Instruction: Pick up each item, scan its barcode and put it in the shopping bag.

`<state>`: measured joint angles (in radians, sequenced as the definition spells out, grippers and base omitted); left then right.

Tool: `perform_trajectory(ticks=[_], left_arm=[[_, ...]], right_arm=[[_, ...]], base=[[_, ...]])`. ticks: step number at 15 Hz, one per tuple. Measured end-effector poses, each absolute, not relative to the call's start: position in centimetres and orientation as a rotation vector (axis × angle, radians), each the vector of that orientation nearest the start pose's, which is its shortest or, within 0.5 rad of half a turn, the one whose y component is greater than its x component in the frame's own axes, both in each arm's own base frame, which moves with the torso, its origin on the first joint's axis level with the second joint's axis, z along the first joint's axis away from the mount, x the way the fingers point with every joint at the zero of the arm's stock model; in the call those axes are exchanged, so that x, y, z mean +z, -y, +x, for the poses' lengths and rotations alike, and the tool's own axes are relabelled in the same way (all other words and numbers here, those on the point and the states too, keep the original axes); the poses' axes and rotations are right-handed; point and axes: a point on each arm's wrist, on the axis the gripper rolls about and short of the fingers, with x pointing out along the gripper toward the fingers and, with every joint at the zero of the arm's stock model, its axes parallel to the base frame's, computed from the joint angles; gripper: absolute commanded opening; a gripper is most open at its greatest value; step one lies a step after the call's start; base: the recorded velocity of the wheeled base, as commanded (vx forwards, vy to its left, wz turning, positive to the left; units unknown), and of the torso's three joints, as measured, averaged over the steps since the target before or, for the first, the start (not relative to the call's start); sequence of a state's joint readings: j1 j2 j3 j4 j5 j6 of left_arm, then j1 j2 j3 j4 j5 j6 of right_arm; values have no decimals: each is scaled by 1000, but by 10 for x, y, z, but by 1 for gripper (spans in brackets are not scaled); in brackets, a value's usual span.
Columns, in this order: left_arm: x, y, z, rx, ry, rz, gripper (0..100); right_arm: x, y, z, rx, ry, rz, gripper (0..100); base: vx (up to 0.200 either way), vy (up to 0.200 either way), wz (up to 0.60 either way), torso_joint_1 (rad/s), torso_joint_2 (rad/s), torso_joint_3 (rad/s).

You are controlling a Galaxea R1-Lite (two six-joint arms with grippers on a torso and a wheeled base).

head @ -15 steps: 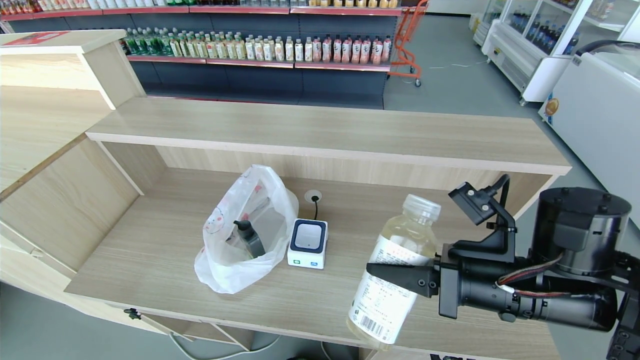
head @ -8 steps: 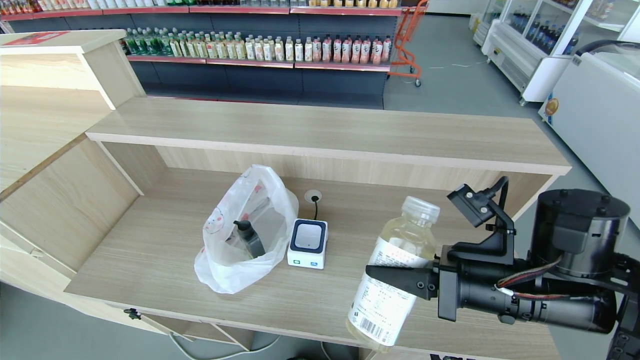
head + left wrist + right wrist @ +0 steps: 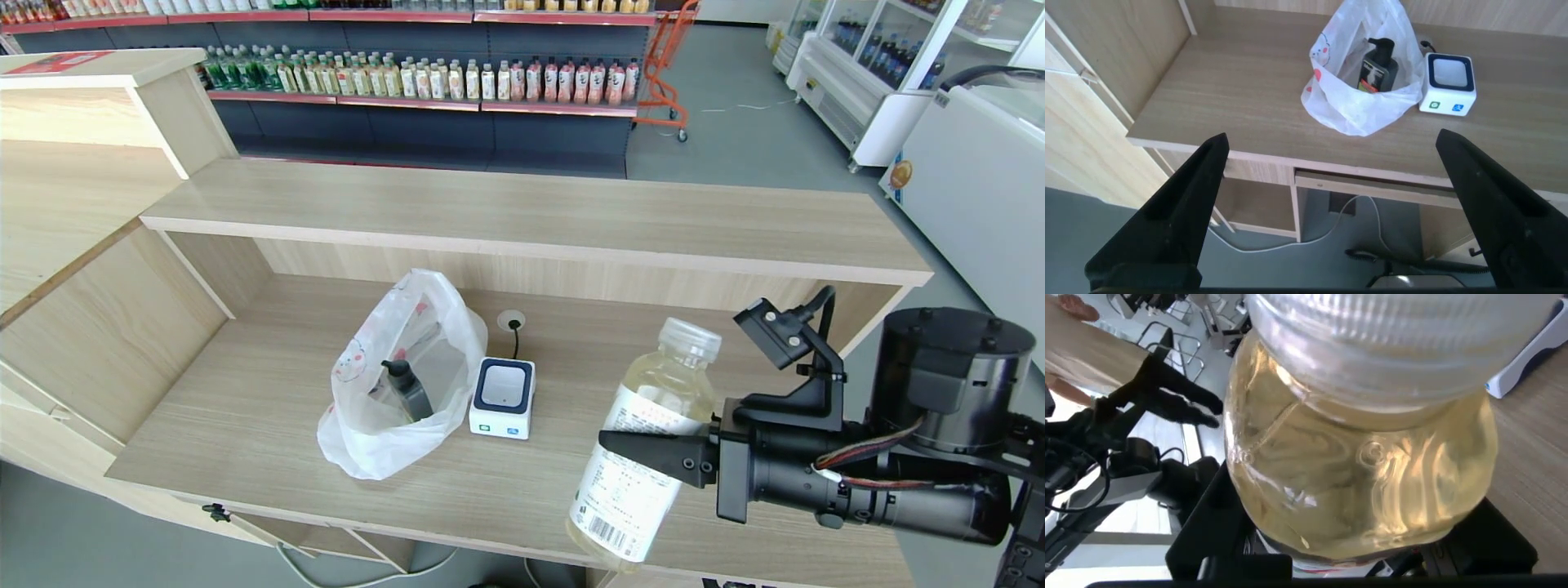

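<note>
My right gripper (image 3: pixel 645 454) is shut on a clear bottle (image 3: pixel 645 445) of pale yellow drink with a white label and clear cap, held tilted above the counter's front right, barcode low on its front. The bottle (image 3: pixel 1364 449) looms large in the right wrist view. The white shopping bag (image 3: pixel 404 376) stands open at the counter's middle with a dark pump bottle (image 3: pixel 406 390) inside. Just right of it sits the white barcode scanner (image 3: pixel 502 396). My left gripper (image 3: pixel 1339 212) hangs open off the counter's front edge, above the floor, well short of the bag (image 3: pixel 1368 69) and scanner (image 3: pixel 1447 83).
The wooden counter (image 3: pixel 269 408) has a raised back ledge (image 3: pixel 531 216) and a side wall at left. A cable runs from a grommet (image 3: pixel 512 320) behind the scanner. Store shelves with drinks (image 3: pixel 424 77) and freezers (image 3: pixel 963 155) stand beyond.
The right gripper and bottle barely shift, dipping slightly and coming back. Bag and scanner stay put.
</note>
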<state>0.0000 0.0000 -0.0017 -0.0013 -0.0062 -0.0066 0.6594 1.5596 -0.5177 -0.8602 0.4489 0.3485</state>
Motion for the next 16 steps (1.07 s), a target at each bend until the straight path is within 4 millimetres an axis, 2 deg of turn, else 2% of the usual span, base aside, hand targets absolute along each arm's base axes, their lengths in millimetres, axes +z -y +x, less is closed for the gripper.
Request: perform_trajectory(ticks=[2,4,5,7,9,12,16], left_arm=[[76,0,-23,-6,3,-7,100],[76,0,-23,-6,3,-7,100],[76,0,-23,-6,3,-6,100],[76,0,-23,-6,3,-7,100],[76,0,-23,-6,3,-6,100],[76,0,-23,-6,3,-7,100],[76,0,-23,-6,3,-7,100]], right_arm=[[168,-158,190,1071,-310,172,0],[165,-148,193,1061,-174,-74,0],[163,-137,200,1023,-86,-241,0],[163,-108,214,901,18,-461,0],[165,-87,222,796,84,-579,0],[163,-70,224,757,172,-813,0],[154,-64,212,794,219,-911,0]], base=[[0,0,0,0,0,0],[0,0,0,0,0,0],[0,0,0,0,0,0],[0,0,0,0,0,0],[0,0,0,0,0,0],[0,0,0,0,0,0],[0,0,0,0,0,0]])
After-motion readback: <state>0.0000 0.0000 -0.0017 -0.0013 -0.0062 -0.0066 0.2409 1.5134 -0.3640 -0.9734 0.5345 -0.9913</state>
